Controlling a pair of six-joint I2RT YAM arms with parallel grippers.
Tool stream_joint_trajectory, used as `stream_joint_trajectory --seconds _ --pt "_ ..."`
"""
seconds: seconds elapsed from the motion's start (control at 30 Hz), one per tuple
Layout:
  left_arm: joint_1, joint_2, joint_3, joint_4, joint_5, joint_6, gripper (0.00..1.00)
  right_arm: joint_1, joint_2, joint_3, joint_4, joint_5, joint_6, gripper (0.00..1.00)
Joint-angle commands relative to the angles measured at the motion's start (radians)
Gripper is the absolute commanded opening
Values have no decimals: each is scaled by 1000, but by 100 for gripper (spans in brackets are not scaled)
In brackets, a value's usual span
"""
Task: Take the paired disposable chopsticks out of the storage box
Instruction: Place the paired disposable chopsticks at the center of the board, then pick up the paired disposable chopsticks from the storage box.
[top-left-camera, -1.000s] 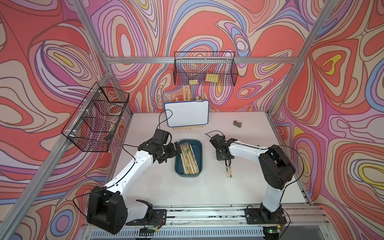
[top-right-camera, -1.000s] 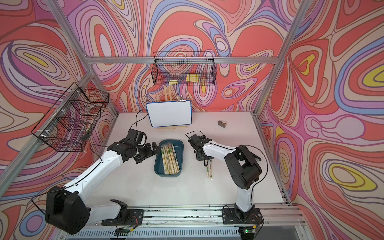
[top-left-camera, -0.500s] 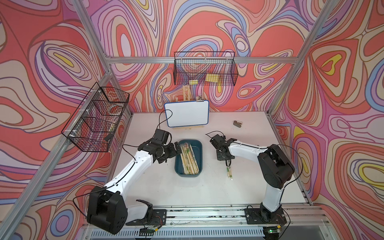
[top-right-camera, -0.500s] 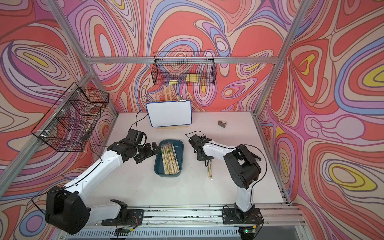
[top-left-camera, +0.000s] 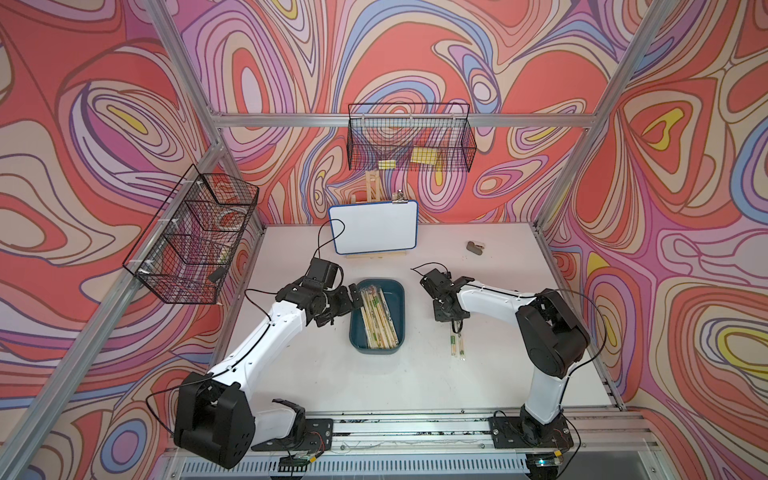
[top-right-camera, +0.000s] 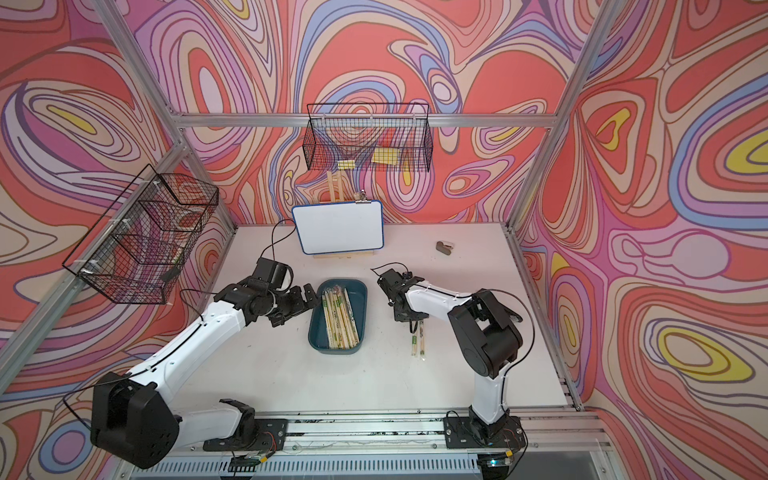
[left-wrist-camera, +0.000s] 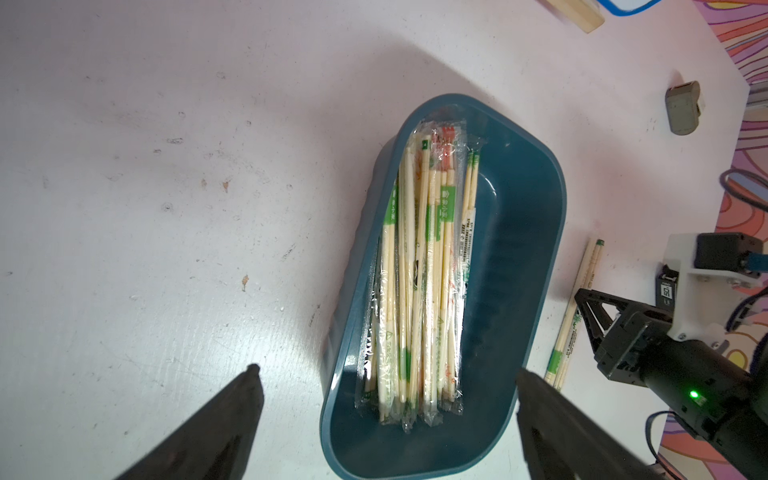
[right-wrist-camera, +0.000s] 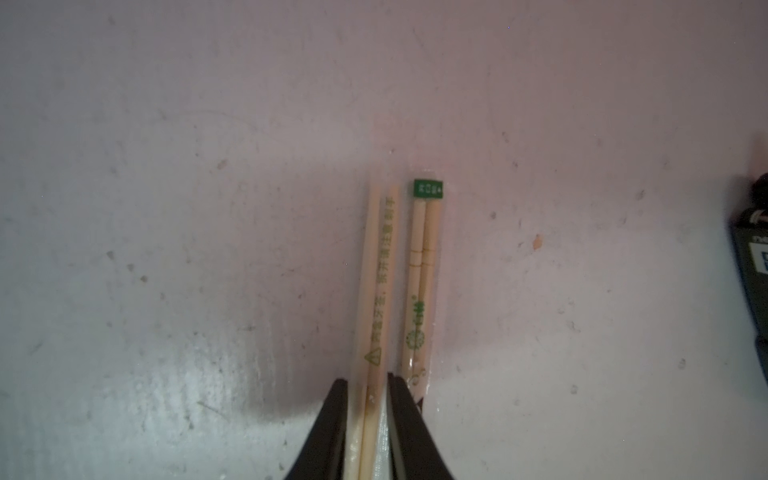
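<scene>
Pale, clear-sleeved, green-printed pairs (top-left-camera: 376, 318) lie in the teal storage box (top-left-camera: 395, 305) mid-frame; left fingers (left-wrist-camera: 232, 415) wide, right fingers (right-wrist-camera: 328, 428) narrowly flanking another pair (right-wrist-camera: 376, 291), grip unclear.

Robot lab: aluminium frame (top-left-camera: 291, 120), patterned walls (top-left-camera: 83, 124)

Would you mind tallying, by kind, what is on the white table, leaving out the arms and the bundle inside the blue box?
Wrapped chopstick pairs outside the box: 2
Blue box: 1
Whiteboard: 1
Wooden easel: 1
Small grey object: 1
Total: 6
</scene>
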Motion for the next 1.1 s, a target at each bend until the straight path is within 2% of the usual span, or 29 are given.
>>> stream_joint_trajectory --seconds 0.0,0.3,0.47,1.07 --pt "-7 4 3 -7 -23 19 100 -6 -62 38 2 -54 1 23" --pt "-6 16 8 -17 -63 35 100 2 -156 94 73 -259 14 23" --pt "6 29 10 -20 -76 50 100 33 -158 147 118 -369 31 23" --pt "201 -17 -35 -35 -44 100 100 267 140 437 119 -443 75 22"
